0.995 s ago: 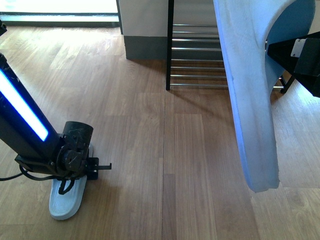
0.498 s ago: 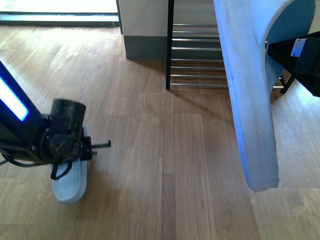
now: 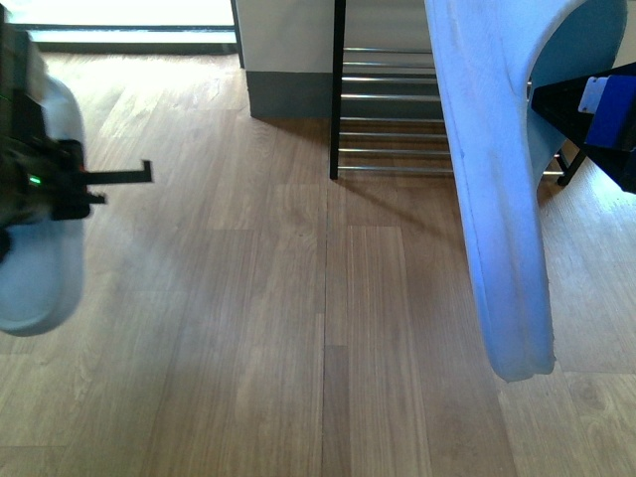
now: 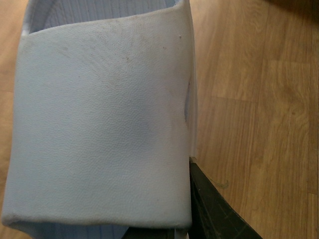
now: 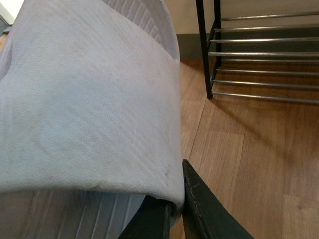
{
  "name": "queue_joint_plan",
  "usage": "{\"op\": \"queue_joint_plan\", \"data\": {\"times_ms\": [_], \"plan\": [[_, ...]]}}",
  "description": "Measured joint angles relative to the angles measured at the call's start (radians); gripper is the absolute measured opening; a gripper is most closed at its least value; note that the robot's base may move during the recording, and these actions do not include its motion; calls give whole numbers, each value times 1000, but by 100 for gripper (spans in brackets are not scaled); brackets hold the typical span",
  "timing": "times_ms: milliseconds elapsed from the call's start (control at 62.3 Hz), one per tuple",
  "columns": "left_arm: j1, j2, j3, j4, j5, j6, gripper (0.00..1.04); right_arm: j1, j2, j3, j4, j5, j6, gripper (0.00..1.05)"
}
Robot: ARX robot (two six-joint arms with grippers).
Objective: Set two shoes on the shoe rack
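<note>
One pale blue slide [image 3: 497,199] hangs close to the front camera at the right, toe down, and my right gripper [image 3: 586,114] is shut on it. In the right wrist view its strap [image 5: 89,99] is pinched between the dark fingers [image 5: 199,209] of that gripper [image 5: 174,189]. A second pale blue slide [image 3: 35,278] is blurred at the far left, off the floor, with my left gripper [image 3: 45,184] shut on it. Its strap [image 4: 99,124] fills the left wrist view, one finger [image 4: 214,214] beside it. The shoe rack [image 3: 397,99] with chrome bars stands behind, centre right.
Wooden plank floor [image 3: 298,328] spreads across the front view. A white wall with a grey skirting board [image 3: 288,94] runs to the left of the rack. The rack's black side post [image 5: 202,50] and chrome bars [image 5: 264,59] show in the right wrist view.
My left gripper has lifted its slide off the floor, up and to the left edge of the front view. The right arm and its slide have not moved.
</note>
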Motion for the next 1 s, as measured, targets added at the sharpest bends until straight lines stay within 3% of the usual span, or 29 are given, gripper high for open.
{"op": "queue_joint_plan", "data": {"times_ms": [353, 530, 995], "plan": [[-116, -631, -167, -274, -151, 86, 2, 0, 0, 0, 0, 0, 0, 2], [-215, -868, -223, -427, -281, 106, 2, 0, 0, 0, 0, 0, 0, 2], [-237, -915, -238, -443, -294, 117, 2, 1, 0, 0, 0, -1, 0, 2]]}}
